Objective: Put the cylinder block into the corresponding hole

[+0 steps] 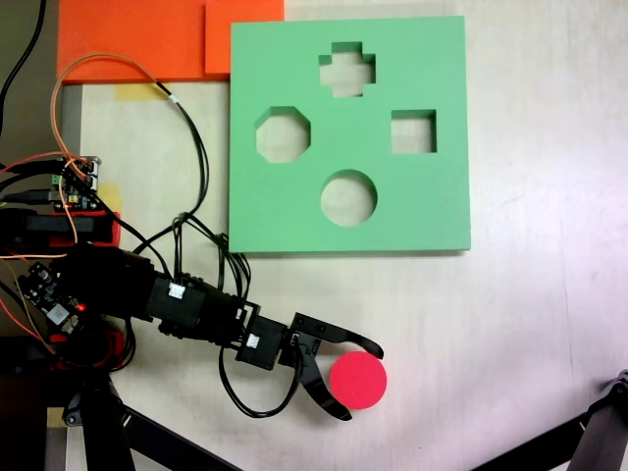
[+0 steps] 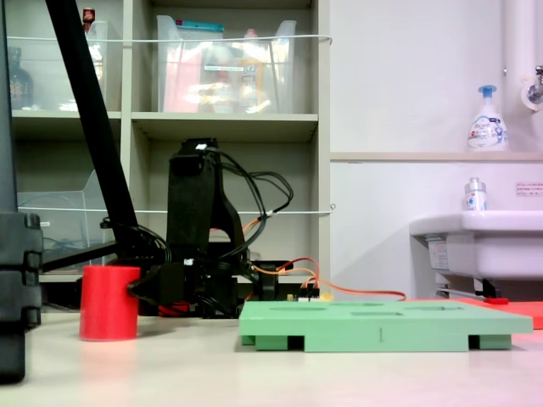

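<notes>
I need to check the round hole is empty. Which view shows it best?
The first exterior view: it looks straight down on the round hole in the green board, showing it empty. The second exterior view sees the board edge-on, the hole barely a sliver.

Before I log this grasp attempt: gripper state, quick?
Gripper: open, jaws either side of the red cylinder, not clamped on it.

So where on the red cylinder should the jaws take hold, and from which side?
Grip the red cylinder across its curved side wall, on the upper half of the body, coming from the first exterior view's left, where the open gripper already brackets it. It stands upright on the table, flat top up, so its round sides offer opposite faces at any angle.
</notes>
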Motion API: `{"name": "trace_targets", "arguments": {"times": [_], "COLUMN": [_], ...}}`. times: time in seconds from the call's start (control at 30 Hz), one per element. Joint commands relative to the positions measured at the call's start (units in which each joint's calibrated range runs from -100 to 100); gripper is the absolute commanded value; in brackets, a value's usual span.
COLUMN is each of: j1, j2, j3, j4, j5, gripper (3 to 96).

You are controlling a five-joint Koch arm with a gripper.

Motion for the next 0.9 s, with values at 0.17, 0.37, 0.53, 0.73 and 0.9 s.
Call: {"name": "trace_targets", "arguments": {"times": [0.17,0.37,0.53,0.73,0.9], "j1": [0.93,3.91,10.65,17.92,21.64], "j2": [-17.41,-48.69,-65.45,-66.29,-60.98], "j3": [-1.99,-1.69,-0.30,-0.30,-0.40], "j4": [0.00,-23.01,-33.12,-34.85,-35.82], "j5": [0.15,0.15,0.24,0.24,1.12], "gripper": [41.7,41.7,41.9,41.9,41.9]}}
